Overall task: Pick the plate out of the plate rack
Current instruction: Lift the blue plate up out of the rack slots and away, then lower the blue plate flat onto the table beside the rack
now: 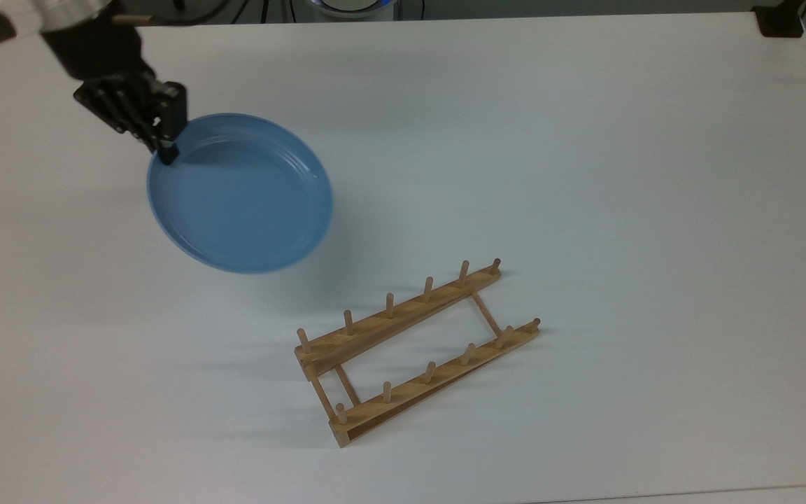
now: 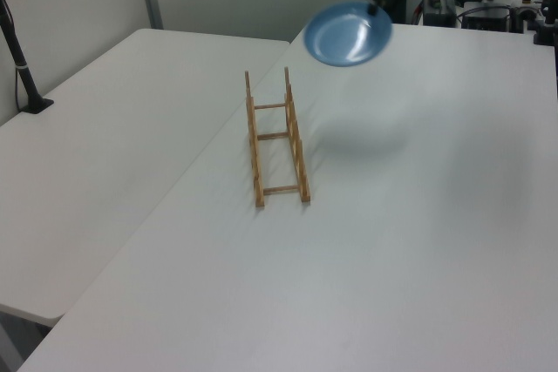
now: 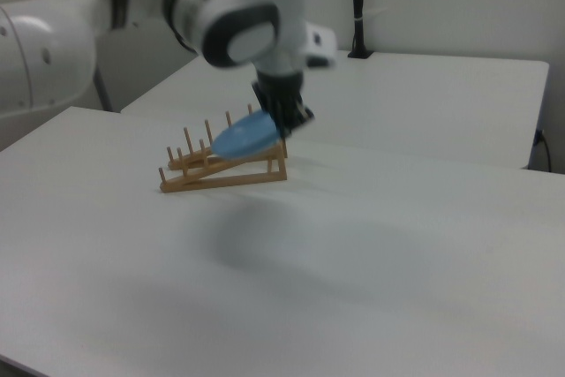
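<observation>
Plate [image 1: 241, 196] up in the air, light blue, hollow side facing up, pinched at its rim by the gripper [image 1: 165, 150] toward the top view's upper left. It hangs over the white counter [image 1: 585, 175], well apart from the wooden plate rack [image 1: 413, 350], which stands bare on its pegs.

Lighting: bright, even, diffuse, from overhead. Table [image 1: 585, 175]: white, slightly washed out, faint grey-blue cast in top view. Shadows: soft, broad patch under plate [image 2: 349, 34] in left view; thin faint peg shadows beside rack [image 1: 413, 350]. Blur: arm [image 3: 238, 19] and plate rim smeared in right view; background soft
</observation>
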